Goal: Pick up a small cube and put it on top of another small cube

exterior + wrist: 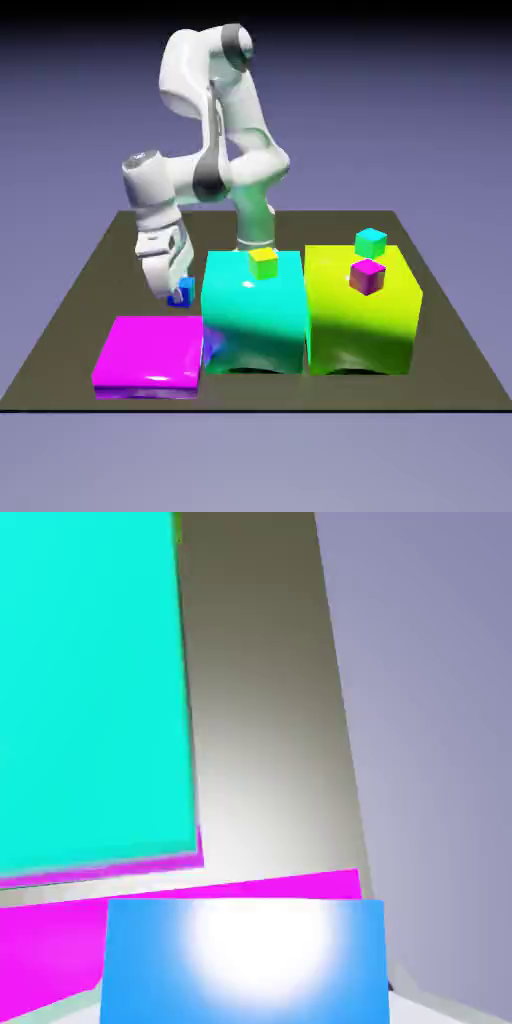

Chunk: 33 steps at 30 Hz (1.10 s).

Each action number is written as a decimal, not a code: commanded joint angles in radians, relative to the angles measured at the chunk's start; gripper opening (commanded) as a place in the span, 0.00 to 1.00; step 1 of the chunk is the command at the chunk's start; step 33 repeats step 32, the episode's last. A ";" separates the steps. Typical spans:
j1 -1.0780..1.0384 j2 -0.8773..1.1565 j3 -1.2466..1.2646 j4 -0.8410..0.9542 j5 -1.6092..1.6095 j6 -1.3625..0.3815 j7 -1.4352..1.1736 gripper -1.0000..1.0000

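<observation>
The white two-finger claw (176, 295) was closed on the small plain blue cube (245, 962), which sat between the fingertips and hid them in the hand view. Gripping it by opposite sides left its upper face bare and, by my reading, would have let the underside meet another cube flat. The cube hung low at the exterior view's left, behind the flat magenta slab (150, 352) and just beside the big turquoise block (253, 320); whether it touched the dark bench (70, 310) could not be told.

The other small cubes sat high: a yellow one (263, 263) on the turquoise block, a teal one (370, 242) and a magenta one (367, 277) on the big yellow-green block (362, 320). Any of them might have served as the base, and their perches meant the blue cube would need a good lift first, lest it knock the turquoise block's side. The grip was probably the early part of the job, with the carrying and stacking undone. A level, centred release seemed wise, since so small a top offered little room for error.
</observation>
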 commanded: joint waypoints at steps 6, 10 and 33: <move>0.036 -0.006 0.217 0.078 0.006 -0.083 0.107 0.00; 0.044 0.006 0.362 0.122 0.048 -0.159 0.127 0.00; 0.027 0.070 0.670 0.198 0.231 -0.367 0.048 1.00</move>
